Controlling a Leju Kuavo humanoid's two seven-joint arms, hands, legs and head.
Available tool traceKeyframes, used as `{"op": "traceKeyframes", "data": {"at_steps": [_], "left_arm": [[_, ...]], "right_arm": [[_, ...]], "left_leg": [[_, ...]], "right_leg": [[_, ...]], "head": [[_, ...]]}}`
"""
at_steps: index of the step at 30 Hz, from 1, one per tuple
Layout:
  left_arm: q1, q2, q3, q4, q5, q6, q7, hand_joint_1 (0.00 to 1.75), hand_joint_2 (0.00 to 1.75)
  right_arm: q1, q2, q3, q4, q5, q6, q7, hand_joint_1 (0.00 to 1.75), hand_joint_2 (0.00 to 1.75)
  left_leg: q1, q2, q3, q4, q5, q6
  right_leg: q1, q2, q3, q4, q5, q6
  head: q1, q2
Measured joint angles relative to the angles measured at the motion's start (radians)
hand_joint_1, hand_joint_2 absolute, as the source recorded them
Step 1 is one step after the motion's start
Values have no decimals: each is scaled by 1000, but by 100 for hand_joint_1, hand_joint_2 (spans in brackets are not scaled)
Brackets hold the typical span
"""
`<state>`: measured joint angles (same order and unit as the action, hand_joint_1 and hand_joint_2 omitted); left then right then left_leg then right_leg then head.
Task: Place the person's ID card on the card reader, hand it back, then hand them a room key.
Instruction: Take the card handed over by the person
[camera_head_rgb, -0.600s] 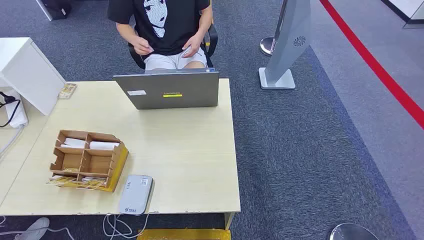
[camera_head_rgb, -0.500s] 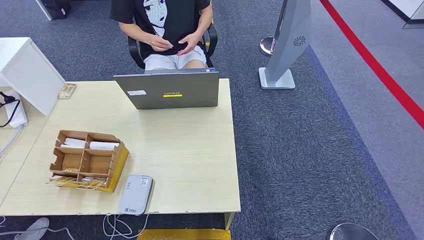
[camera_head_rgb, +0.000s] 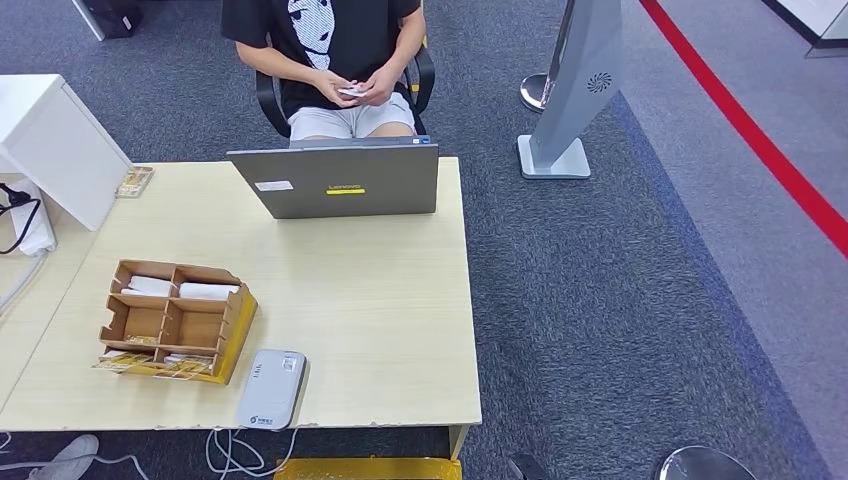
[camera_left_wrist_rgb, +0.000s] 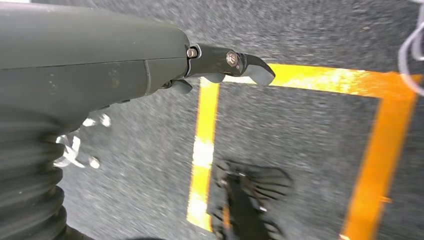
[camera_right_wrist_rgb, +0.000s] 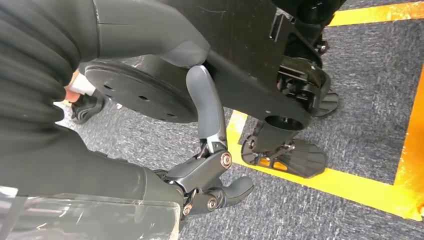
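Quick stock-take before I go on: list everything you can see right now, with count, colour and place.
Table: one, light wood, centre.
Laptop: one, grey, far edge of the table, lid towards the robot.
Card reader: one, grey, near edge.
Cardboard organiser: one, brown, compartments holding white cards, beside the reader.
White cabinet: one, far left.
Grey stand: one, on the carpet past the table.
Red line: one, on the floor at right.
Yellow tape: floor marking under the robot.
Person: one, black shirt, seated behind the laptop, holding a small pale card.
Left hand: hanging, holding nothing.
Right hand: hanging, holding nothing.
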<state>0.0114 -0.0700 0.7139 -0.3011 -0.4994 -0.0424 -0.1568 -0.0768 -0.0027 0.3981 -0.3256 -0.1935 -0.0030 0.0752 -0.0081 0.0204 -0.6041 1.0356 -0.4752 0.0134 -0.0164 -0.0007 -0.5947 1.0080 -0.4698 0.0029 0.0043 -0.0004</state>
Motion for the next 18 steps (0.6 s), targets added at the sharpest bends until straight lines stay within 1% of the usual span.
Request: {"op": "traceKeyframes", "data": {"at_steps": [5,10,14,18], "left_arm": [[-30,-8,136,13,-21,-50,-117,0,175],[-78,-23,234,9,-30,-107,-232,0,175],[-106,-45,288,-22,-15,-158,-314,0,175],[-113,-76,299,-96,29,-202,-383,0,175]], "right_arm": [[-15,-2,19,17,-57,-18,-6,0,175],[-25,-2,8,30,-141,-44,-16,0,175],[-27,-2,-24,39,-211,-64,-30,0,175],[-28,-1,-66,47,-274,-80,-47,0,175]], "left_leg": [[0,0,0,0,0,0],[0,0,0,1,0,0],[0,0,0,1,0,0],[0,0,0,1,0,0]], "right_leg": [[0,0,0,0,0,0],[0,0,0,0,0,0],[0,0,0,0,0,0],[0,0,1,0,0,0]], "head": [[0,0],[0,0],[0,0],[0,0]]}}
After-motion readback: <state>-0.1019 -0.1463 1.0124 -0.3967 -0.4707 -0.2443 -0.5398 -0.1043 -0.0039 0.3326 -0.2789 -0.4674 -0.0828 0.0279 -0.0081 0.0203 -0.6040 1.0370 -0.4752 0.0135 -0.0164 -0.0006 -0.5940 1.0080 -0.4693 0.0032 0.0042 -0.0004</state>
